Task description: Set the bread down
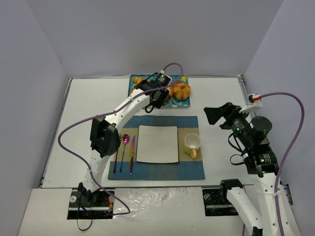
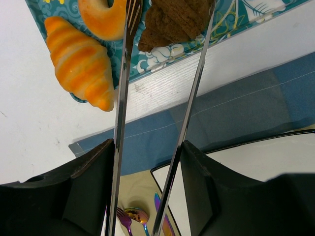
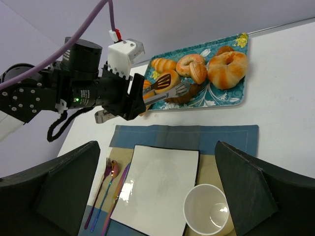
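Left gripper (image 2: pixel 147 145) clamped on tongs (image 2: pixel 122 98), tips straddling the dark brown pastry (image 2: pixel 170 24) on tray (image 2: pixel 246 14), far edge centre. Right gripper (image 1: pixel 212 116) wide open near right edge.

Ahead of the jaws, dark bread (image 2: pixel 170 22) sits between the tongs (image 2: pixel 121 98). Left, a croissant (image 2: pixel 78 61) crowds; right, open table (image 2: pixel 266 44).

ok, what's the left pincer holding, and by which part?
The left pincer clamps metal tongs by their handle end; tong tips straddle the brown bread, squeeze unclear.
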